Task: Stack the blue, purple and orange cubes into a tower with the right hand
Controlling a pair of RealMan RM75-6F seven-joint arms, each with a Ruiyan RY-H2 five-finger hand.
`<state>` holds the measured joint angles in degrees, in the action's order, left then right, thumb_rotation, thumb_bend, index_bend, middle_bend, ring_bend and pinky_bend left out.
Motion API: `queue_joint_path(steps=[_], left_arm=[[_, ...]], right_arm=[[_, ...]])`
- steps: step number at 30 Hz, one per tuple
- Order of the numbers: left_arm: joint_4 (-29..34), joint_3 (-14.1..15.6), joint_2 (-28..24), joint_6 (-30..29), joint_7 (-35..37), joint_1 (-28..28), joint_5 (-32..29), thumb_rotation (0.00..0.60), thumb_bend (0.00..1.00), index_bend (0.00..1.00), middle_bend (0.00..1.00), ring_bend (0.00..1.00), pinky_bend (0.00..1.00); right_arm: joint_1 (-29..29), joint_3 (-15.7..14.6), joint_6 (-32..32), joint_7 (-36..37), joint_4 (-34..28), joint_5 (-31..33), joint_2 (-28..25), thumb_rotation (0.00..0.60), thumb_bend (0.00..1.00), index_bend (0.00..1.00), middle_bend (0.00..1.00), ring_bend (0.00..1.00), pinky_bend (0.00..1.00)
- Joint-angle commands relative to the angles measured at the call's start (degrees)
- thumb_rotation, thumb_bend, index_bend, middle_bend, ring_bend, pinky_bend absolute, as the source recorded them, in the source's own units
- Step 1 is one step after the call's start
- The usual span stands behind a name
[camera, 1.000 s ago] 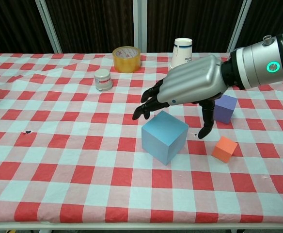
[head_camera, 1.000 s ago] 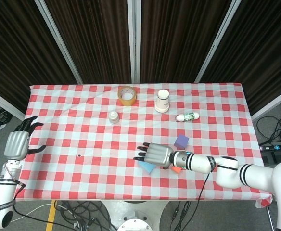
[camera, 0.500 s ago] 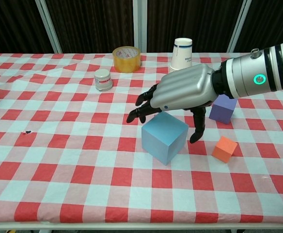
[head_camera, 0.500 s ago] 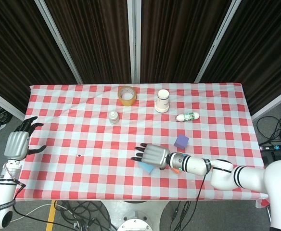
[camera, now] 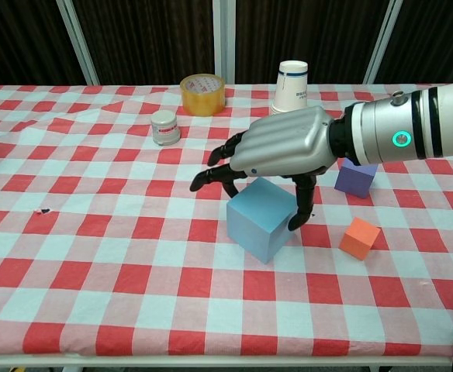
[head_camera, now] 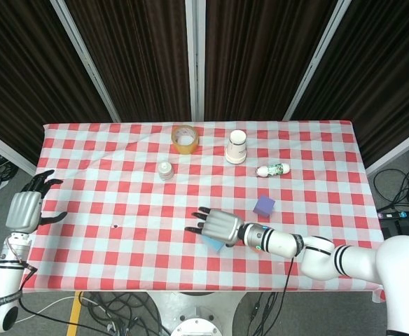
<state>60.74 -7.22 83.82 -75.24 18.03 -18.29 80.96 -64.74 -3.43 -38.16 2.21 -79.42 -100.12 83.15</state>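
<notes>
A large blue cube (camera: 261,219) sits near the table's front middle; in the head view only its corner (head_camera: 212,243) shows under the hand. My right hand (camera: 277,151) (head_camera: 219,227) hovers just over it, palm down, fingers spread past its left side and thumb hanging by its right edge, holding nothing. The purple cube (camera: 355,176) (head_camera: 264,206) lies to the right behind the wrist. A small orange cube (camera: 360,238) rests at the front right, hidden by the arm in the head view. My left hand (head_camera: 26,208) hangs open off the table's left edge.
At the back stand a roll of yellow tape (camera: 202,94) (head_camera: 185,137), a white paper cup (camera: 292,85) (head_camera: 237,147) and a small white jar (camera: 164,127) (head_camera: 165,171). A small bottle (head_camera: 272,169) lies right of the cup. Checked cloth (camera: 95,256) covers the table.
My right hand has slid leftward and slightly lower over the blue cube, its thumb moving from beside the orange cube to the blue cube's right edge. Cubes and left hand have not moved.
</notes>
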Motion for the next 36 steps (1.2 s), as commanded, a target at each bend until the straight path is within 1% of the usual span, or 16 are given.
queue_joint_path(steps=[1,8,12,15,18,22,25,30,36], left_arm=[[-0.1,-0.1,0.0,0.1,0.3,0.0,-0.1,0.600,0.11,0.33,0.24,0.16,0.29],[0.0,-0.1,0.0,0.0,0.8,0.0,0.0,0.600,0.11,0.33,0.24,0.16,0.29],[0.0,-0.2,-0.1,0.0,1.1,0.1,-0.2,0.600,0.11,0.33,0.24,0.16,0.29],[-0.1,-0.1,0.0,0.3,1.2,0.1,-0.2,0.600,0.11,0.33,0.24,0.16,0.29],[-0.2,-0.1,0.0,0.2,1.3,0.1,-0.1,0.600,0.11,0.33,0.24,0.16,0.29],[-0.2,-0.1,0.0,0.3,1.4,0.1,-0.1,0.600,0.11,0.33,0.24,0.16,0.29],[-0.1,-0.1,0.0,0.3,1.6,0.1,0.0,0.600,0.11,0.33,0.24,0.16,0.29],[0.0,-0.1,-0.1,0.2,1.9,0.1,0.1,0.600,0.11,0.33,0.24,0.16,0.29],[0.1,-0.1,-0.1,0.2,2.4,0.1,0.1,0.600,0.11,0.33,0.24,0.16,0.29]], right_arm=[[0.2,0.1,-0.4,-0.6,0.1,0.4,0.1,0.600,0.00,0.01,0.35,0.06,0.10],[1.0,0.5,-1.2,-2.3,-0.6,1.7,-0.1,0.600,0.00,0.05,0.40,0.10,0.10],[1.2,0.6,-1.0,-3.2,-1.1,2.5,-0.5,0.600,0.00,0.06,0.41,0.11,0.10],[1.7,1.4,-1.8,-4.0,-1.8,3.5,-1.2,0.600,0.00,0.06,0.41,0.11,0.10],[3.2,3.0,-3.0,-6.8,-1.7,6.3,-1.9,0.600,0.00,0.06,0.42,0.12,0.10],[6.5,5.8,-4.7,-12.8,-0.8,14.1,-1.0,0.600,0.00,0.08,0.42,0.13,0.09],[8.4,8.0,-6.0,-19.6,-0.5,21.0,0.1,0.600,0.00,0.08,0.42,0.13,0.08],[9.5,10.5,-8.1,-28.1,-0.8,29.2,1.9,0.600,0.00,0.08,0.42,0.13,0.06],[10.3,13.1,-12.7,-38.7,-2.7,41.3,4.6,0.600,0.00,0.09,0.43,0.13,0.05]])
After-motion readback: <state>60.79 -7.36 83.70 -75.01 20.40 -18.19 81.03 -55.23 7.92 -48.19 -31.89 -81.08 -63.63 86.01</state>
